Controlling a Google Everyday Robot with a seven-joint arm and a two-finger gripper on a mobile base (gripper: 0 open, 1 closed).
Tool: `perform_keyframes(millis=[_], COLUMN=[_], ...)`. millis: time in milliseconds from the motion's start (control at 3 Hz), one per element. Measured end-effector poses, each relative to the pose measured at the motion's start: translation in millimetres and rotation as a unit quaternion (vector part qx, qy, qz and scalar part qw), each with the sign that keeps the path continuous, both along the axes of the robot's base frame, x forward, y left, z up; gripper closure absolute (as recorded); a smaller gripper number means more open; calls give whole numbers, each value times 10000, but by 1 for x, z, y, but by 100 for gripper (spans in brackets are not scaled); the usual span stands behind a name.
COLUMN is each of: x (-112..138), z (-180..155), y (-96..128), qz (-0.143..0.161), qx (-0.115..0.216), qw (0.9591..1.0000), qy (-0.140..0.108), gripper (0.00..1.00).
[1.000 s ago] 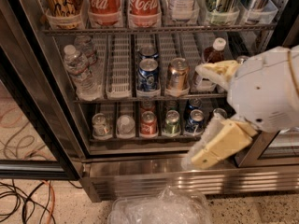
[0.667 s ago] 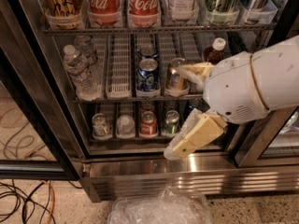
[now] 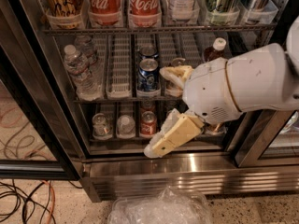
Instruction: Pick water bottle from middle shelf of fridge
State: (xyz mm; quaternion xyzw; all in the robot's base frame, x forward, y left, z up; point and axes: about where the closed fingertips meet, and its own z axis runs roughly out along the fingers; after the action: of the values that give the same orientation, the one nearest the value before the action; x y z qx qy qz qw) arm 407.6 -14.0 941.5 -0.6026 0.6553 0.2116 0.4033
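The fingers (image 3: 180,132) are tan, spread wide apart and hold nothing: one reaches in at the level of the middle shelf (image 3: 117,98), just right of a blue can (image 3: 148,76), and the other hangs below in front of the lowest rack, beside a red can (image 3: 148,123). The gripper (image 3: 156,111) sits before the centre-right of the open fridge (image 3: 187,171), its white rounded arm (image 3: 243,85) coming in from the right. The water bottle (image 3: 77,71) stands upright at the left end of the middle shelf, well apart from the fingers. Coca-Cola and other drinks fill the rack above. A crumpled clear plastic bag (image 3: 161,209) lies on the floor below.
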Motion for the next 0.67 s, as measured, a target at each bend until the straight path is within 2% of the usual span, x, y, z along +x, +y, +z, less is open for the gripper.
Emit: perform_keyframes(millis=[333,667], x=[5,17], z=[-12,-24], y=[18,45], qz=[-79,-168], qx=[259,643], qw=[9996,9976], qy=[-68,-203], gripper=[0,0])
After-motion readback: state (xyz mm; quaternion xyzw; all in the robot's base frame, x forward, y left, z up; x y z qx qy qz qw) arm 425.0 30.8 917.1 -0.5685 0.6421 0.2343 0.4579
